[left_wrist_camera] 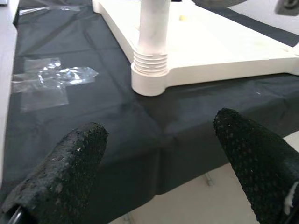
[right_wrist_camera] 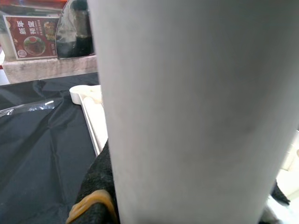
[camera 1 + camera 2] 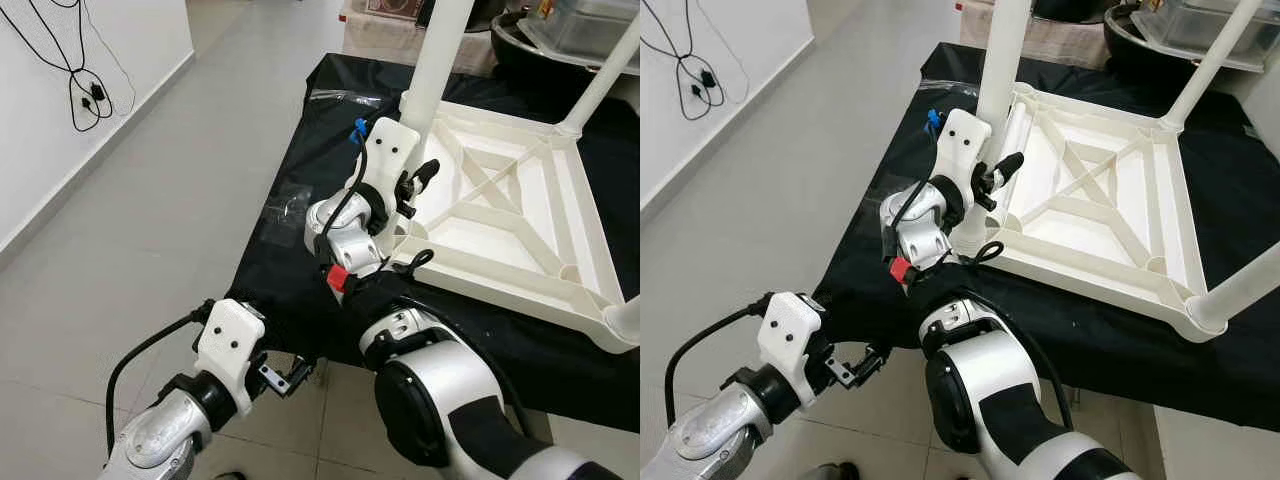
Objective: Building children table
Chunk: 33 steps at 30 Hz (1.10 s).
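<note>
Pale grey floor tiles [image 3: 150, 200] run up to a white wall [image 3: 120, 40], where black cables [image 3: 80, 85] hang. A black cloth [image 3: 290, 270] covers the surface, with clear tape stuck to it.

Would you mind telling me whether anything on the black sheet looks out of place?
Mostly not: the white table lies upside down for assembly. Strips of clear tape are stuck to the black sheet beside it, near the leg the right hand grips.
</note>
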{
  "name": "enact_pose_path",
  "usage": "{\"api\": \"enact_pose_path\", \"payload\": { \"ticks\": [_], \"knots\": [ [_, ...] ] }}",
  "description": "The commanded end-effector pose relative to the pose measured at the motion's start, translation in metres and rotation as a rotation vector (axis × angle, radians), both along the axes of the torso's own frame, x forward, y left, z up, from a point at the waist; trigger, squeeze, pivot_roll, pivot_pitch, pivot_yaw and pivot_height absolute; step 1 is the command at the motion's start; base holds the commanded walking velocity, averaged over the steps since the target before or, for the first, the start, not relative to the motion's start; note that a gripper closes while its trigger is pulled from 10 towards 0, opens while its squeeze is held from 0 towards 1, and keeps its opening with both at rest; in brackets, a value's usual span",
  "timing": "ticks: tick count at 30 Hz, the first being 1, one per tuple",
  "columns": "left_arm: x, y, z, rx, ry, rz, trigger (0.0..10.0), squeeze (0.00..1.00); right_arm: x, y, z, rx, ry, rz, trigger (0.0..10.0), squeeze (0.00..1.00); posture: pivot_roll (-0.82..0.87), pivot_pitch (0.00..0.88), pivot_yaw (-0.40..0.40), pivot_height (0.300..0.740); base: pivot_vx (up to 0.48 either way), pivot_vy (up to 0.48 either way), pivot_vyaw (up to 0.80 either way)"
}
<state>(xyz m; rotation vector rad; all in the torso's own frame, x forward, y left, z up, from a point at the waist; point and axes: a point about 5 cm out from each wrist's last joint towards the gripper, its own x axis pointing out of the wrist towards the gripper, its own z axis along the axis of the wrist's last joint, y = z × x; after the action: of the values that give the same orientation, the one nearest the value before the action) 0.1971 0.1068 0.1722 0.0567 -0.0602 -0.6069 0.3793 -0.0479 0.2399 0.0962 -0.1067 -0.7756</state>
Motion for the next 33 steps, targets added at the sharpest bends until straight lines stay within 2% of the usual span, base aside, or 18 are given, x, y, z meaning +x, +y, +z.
{"api": "enact_pose_path", "payload": {
  "ticks": [1, 3, 4, 5, 6, 12, 13, 15, 16, 19, 20, 21, 22, 23, 24, 30, 32, 33],
  "knots": [
    [-0.0013, -0.0010, -0.0034, 0.002, 0.014, -0.001, 10.0, 0.00, -0.0075, -0.0008, -0.0560, 0.037, 0.229, 0.009, 10.0, 0.70, 0.14, 0.217, -0.068, 0.740, 0.000, 0.000, 0.00],
    [-0.0014, -0.0007, -0.0033, 0.002, 0.014, 0.000, 10.0, 0.00, -0.0074, -0.0016, -0.0563, 0.038, 0.229, 0.006, 10.0, 0.70, 0.14, 0.219, -0.070, 0.740, 0.000, 0.000, 0.00],
    [-0.0017, -0.0005, -0.0034, 0.003, 0.014, 0.000, 10.0, 0.00, -0.0072, -0.0037, -0.0564, 0.035, 0.230, -0.006, 10.0, 0.62, 0.14, 0.219, -0.069, 0.740, 0.000, 0.000, 0.00],
    [-0.0017, -0.0005, -0.0034, 0.003, 0.014, 0.000, 10.0, 0.00, -0.0072, -0.0037, -0.0564, 0.035, 0.230, -0.006, 10.0, 0.62, 0.14, 0.219, -0.069, 0.740, 0.000, 0.000, 0.00],
    [-0.0017, -0.0002, -0.0035, 0.004, 0.015, 0.001, 10.0, 0.00, -0.0067, -0.0062, -0.0567, 0.035, 0.232, -0.015, 10.0, 0.02, 0.14, 0.220, -0.067, 0.740, 0.000, 0.000, 0.00],
    [-0.0024, 0.0000, -0.0044, 0.007, 0.017, 0.002, 10.0, 0.00, -0.0054, -0.0079, -0.0560, 0.026, 0.225, -0.005, 10.0, 0.00, 0.13, 0.218, -0.066, 0.740, 0.000, 0.000, 0.00],
    [-0.0025, 0.0000, -0.0047, 0.009, 0.017, 0.003, 10.0, 0.00, -0.0046, -0.0067, -0.0560, 0.033, 0.221, 0.021, 10.0, 0.31, 0.13, 0.216, -0.066, 0.740, 0.000, 0.000, 0.00],
    [-0.0024, 0.0000, -0.0047, 0.011, 0.016, 0.002, 10.0, 0.00, -0.0043, -0.0064, -0.0560, 0.036, 0.220, 0.029, 10.0, 0.31, 0.13, 0.216, -0.066, 0.740, 0.000, 0.000, 0.00],
    [-0.0022, 0.0009, -0.0047, 0.011, 0.015, 0.006, 10.0, 0.00, -0.0040, -0.0063, -0.0566, 0.043, 0.217, 0.039, 10.0, 1.00, 0.13, 0.215, -0.067, 0.740, 0.000, 0.000, 0.00],
    [-0.0014, 0.0018, -0.0047, 0.014, 0.012, 0.010, 10.0, 0.00, -0.0037, -0.0061, -0.0563, 0.040, 0.210, 0.044, 10.0, 1.00, 0.13, 0.213, -0.065, 0.740, 0.000, 0.000, 0.00],
    [-0.0010, 0.0020, -0.0042, 0.013, 0.010, 0.011, 10.0, 0.00, -0.0039, -0.0067, -0.0559, 0.038, 0.210, 0.030, 6.5, 1.00, 0.14, 0.211, -0.067, 0.740, 0.000, 0.000, 0.00],
    [-0.0008, 0.0021, -0.0038, 0.012, 0.009, 0.012, 10.0, 0.00, -0.0041, -0.0072, -0.0556, 0.037, 0.211, 0.019, 6.5, 1.00, 0.14, 0.211, -0.067, 0.740, 0.000, 0.000, 0.00],
    [-0.0007, 0.0024, -0.0039, 0.013, 0.009, 0.011, 10.0, 0.00, -0.0039, -0.0075, -0.0556, 0.049, 0.206, 0.023, 0.0, 1.00, 0.13, 0.207, -0.066, 0.740, 0.000, 0.000, 0.00],
    [-0.0008, 0.0026, -0.0041, 0.013, 0.009, 0.011, 10.0, 0.00, -0.0038, -0.0079, -0.0557, 0.056, 0.203, 0.021, 0.0, 0.56, 0.13, 0.207, -0.066, 0.740, 0.000, 0.000, 0.00],
    [-0.0007, 0.0027, -0.0044, 0.015, 0.009, 0.012, 10.0, 0.00, -0.0036, -0.0086, -0.0558, 0.059, 0.202, 0.021, 0.0, 0.00, 0.13, 0.206, -0.065, 0.740, 0.000, 0.000, 0.00],
    [-0.0007, 0.0035, -0.0047, 0.017, 0.008, 0.014, 10.0, 0.00, -0.0018, -0.0070, -0.0547, 0.088, 0.163, 0.079, 0.0, 0.00, 0.13, 0.202, -0.068, 0.740, 0.000, 0.000, 0.00],
    [0.0003, 0.0041, -0.0048, 0.023, 0.005, 0.014, 10.0, 0.00, 0.0007, -0.0018, -0.0528, 0.081, 0.142, 0.171, 0.0, 0.00, 0.13, 0.199, -0.068, 0.740, 0.000, 0.000, 0.00],
    [0.0003, 0.0041, -0.0048, 0.023, 0.005, 0.014, 10.0, 0.00, 0.0007, -0.0018, -0.0528, 0.081, 0.142, 0.171, 0.0, 0.00, 0.13, 0.199, -0.068, 0.740, 0.000, 0.000, 0.00]
  ]
}}
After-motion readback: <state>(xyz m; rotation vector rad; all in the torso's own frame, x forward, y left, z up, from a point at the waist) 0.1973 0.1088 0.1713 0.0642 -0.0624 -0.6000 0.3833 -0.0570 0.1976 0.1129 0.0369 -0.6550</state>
